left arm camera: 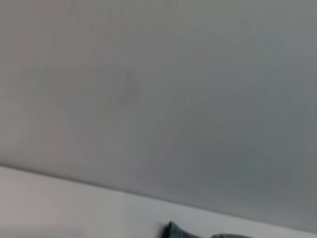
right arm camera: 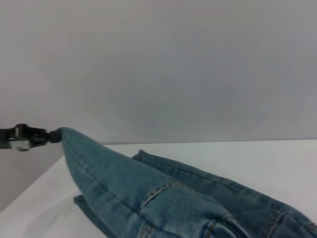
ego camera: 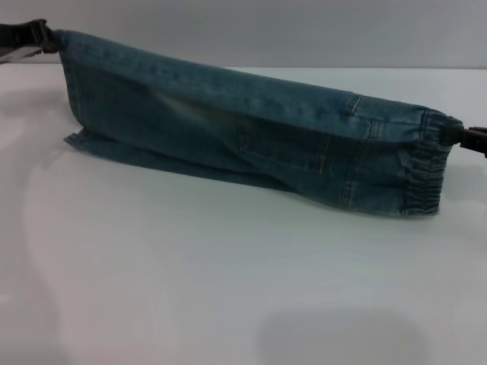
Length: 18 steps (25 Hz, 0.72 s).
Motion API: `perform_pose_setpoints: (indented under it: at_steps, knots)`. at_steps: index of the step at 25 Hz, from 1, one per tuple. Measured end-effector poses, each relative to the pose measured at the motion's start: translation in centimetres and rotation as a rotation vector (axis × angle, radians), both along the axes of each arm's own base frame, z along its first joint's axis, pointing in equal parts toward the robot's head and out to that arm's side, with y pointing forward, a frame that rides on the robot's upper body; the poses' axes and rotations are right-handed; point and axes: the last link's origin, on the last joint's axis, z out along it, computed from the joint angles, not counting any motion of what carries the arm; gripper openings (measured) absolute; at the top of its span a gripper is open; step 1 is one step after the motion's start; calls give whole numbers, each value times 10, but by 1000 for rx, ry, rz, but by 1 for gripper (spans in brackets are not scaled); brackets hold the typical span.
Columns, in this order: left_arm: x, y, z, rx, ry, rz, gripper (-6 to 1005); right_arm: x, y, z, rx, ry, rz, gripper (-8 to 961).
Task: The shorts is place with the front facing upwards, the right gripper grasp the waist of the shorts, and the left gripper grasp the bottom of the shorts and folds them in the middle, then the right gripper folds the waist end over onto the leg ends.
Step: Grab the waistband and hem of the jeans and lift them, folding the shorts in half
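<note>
- Item: the shorts point(ego camera: 251, 137), blue denim, held stretched between two grippers above the white table point(ego camera: 228, 289); lower edge drapes down to touch or nearly touch the surface.
- Waist end point(ego camera: 426, 171): gathered elastic band, at the robot's right side, pinched at its upper corner.
- Leg ends point(ego camera: 76, 114): flat stitched hems, at the robot's left side, upper corner raised, lower corner trailing on the table.
- Left gripper point(ego camera: 34, 34): at the far left edge of the head view, clamped on the top corner of the hems; also seen from the right wrist view point(right arm camera: 29, 138), fingers closed around the denim tip.
- Right gripper point(ego camera: 472, 139): at the right edge, only partly in view, closed on the waistband corner.
- Progress, judged: both grasps made; garment lifted and already doubled lengthwise, one leg hanging against the other, so the middle fold looks under way.
- Remaining, judged: lay the doubled shorts flat, release, then carry the waist end over onto the leg ends.
</note>
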Motion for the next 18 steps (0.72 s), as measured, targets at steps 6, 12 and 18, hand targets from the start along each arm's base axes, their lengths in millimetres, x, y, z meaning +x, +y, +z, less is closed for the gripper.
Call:
perform_pose_setpoints:
  at_steps: [6,12,18]
  knots:
    - [3,-15,11,-73,-13,-27,110,0,6,2,18,-20,-6,2]
    - [9,-26,18,-88,-16,-56,111,3,11,2,41,-40,-28,2]
    - [11,-32,20,-129,-22,-64,112,6,11,0,61,-46,-38,1]
